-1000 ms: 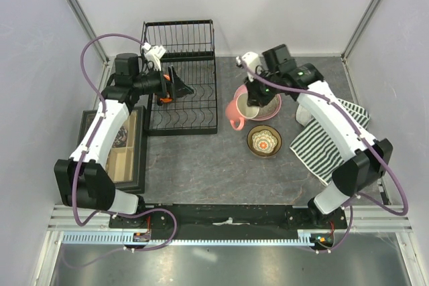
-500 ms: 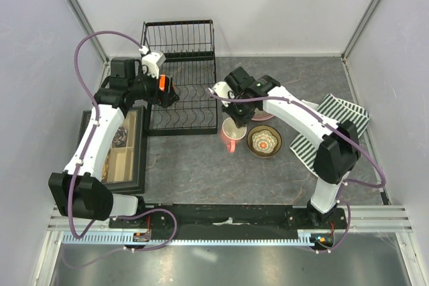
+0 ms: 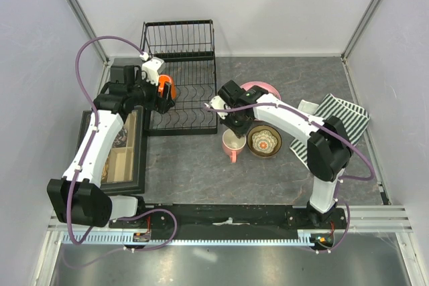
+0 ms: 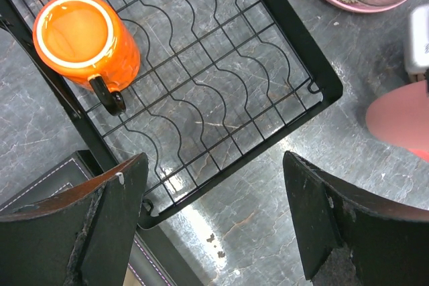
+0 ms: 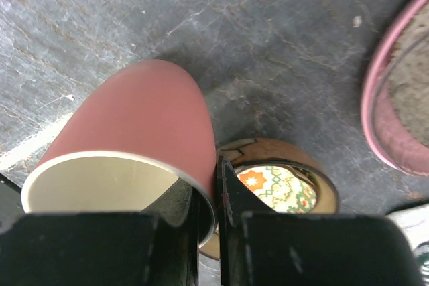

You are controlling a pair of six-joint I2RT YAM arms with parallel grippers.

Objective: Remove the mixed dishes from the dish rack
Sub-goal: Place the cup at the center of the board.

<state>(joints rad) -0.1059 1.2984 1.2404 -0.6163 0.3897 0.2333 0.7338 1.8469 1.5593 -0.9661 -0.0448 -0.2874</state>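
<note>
My right gripper (image 3: 234, 132) is shut on the rim of the pink mug (image 3: 232, 144), one finger inside and one outside (image 5: 231, 195). It holds the mug (image 5: 134, 132) tilted, low over the table, just left of the tan-brown bowl (image 3: 264, 141). The small white patterned bowl (image 5: 275, 185) sits inside that bowl. The wide pink dish (image 3: 258, 90) lies behind, partly hidden by my right arm. The orange mug (image 4: 84, 35) stands upside down at the left of the black dish rack (image 3: 194, 108). My left gripper (image 4: 214, 226) hangs open and empty above the rack's front edge.
A black-framed box of trinkets (image 3: 120, 152) lies left of the rack. A striped cloth (image 3: 335, 125) lies at the right, under my right arm. The rack's upright wire back (image 3: 177, 35) stands at the far side.
My right arm carried the pink mug from beside the pink dish toward the front, to the left of the tan bowl. My left gripper shifted slightly over the rack.
</note>
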